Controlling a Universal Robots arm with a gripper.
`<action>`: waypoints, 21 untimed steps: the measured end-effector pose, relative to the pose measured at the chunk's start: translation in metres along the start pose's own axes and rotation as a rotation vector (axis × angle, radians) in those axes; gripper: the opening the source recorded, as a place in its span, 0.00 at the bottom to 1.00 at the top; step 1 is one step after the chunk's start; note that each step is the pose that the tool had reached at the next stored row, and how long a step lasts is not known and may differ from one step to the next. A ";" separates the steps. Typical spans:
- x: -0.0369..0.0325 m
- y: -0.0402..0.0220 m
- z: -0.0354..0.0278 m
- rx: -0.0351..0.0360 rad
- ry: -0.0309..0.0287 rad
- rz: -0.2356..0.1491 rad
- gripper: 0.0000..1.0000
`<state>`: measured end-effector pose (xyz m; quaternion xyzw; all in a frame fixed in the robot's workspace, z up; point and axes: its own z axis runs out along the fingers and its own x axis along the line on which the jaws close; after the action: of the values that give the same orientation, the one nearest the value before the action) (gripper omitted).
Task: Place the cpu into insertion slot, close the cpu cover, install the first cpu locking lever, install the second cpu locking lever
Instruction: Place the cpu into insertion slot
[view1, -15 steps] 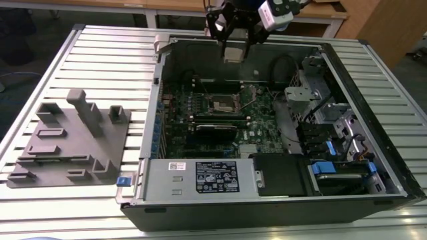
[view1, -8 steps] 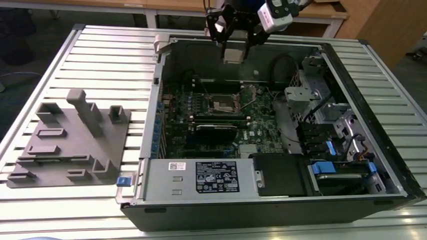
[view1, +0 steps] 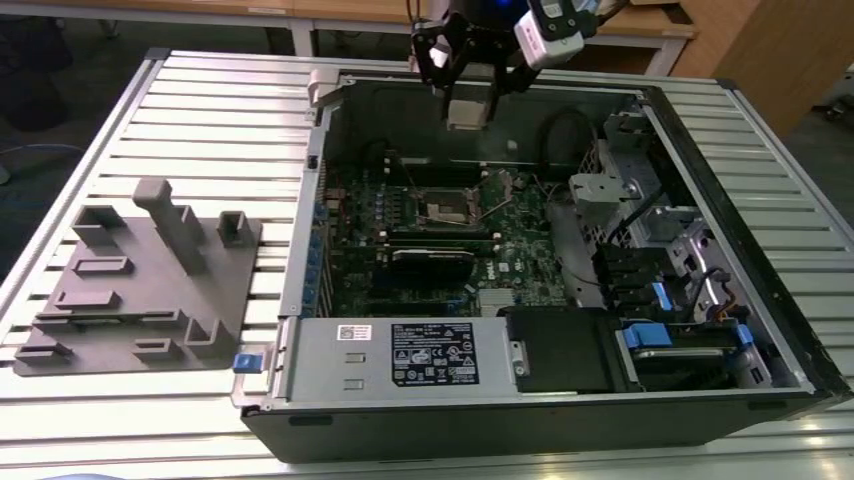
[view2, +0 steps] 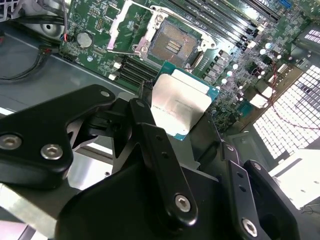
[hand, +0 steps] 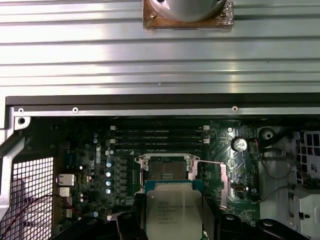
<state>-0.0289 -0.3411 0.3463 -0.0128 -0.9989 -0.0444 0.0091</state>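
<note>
The gripper (view1: 470, 100) hangs over the open computer case (view1: 534, 430), its two black fingers (view2: 150, 135) clamped on opposite edges of the cpu (view2: 180, 102) — the chip sits flat between them, its silver top facing the wrist cameras. Beneath the gripper, and apart from the chip, the insertion slot (view2: 172, 44) lies bare on the green circuit board (view2: 90, 20). The cpu cover (view2: 129, 25) stands swung up beside the slot — not closed.
</note>
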 end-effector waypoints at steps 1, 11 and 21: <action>0.0000 0.0000 0.0000 -0.0001 0.0000 0.000 0.54; -0.0001 -0.0005 0.0059 -0.0004 0.0000 0.000 0.54; -0.0002 -0.0011 0.0120 -0.0001 0.0001 0.000 0.54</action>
<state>-0.0289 -0.3411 0.3343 -0.0128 -0.9989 -0.0444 0.0092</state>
